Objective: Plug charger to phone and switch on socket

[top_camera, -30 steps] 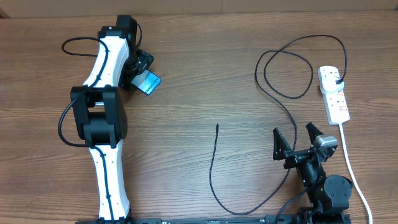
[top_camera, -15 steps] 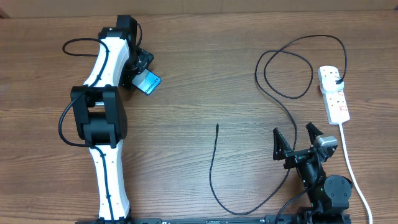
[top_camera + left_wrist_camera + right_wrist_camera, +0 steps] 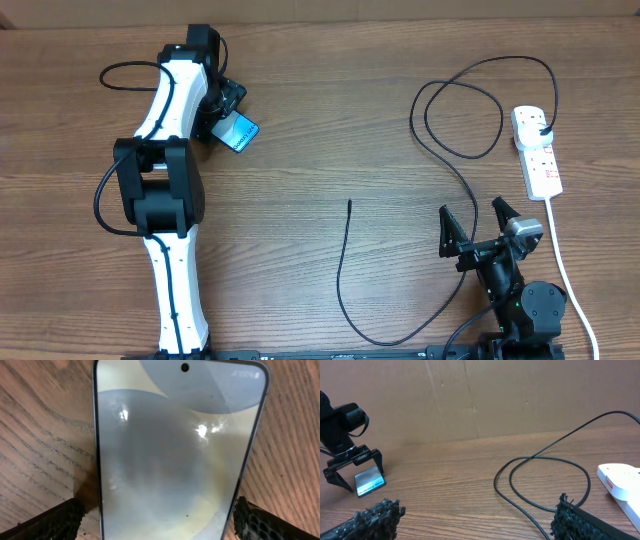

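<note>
A: Since nothing has shifted over the last second, are we stalled?

B: Looks so. The left gripper (image 3: 228, 118) sits spread astride the phone (image 3: 238, 132), far left of the socket (image 3: 536, 152). Whether a pad touches the phone's edge I can't tell. The right gripper (image 3: 470, 210) gapes empty, near the socket's cord end.

A: Count?

B: One phone, one socket, two grippers, and one charger (image 3: 338, 285) with its tip lying loose well left of the socket. Plugging hasn't begun.

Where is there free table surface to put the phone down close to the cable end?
Bare wood lies between the phone and the charger tip, and above that tip. Crowded: the right side, with the charger's loop, the socket and the right gripper.
</note>
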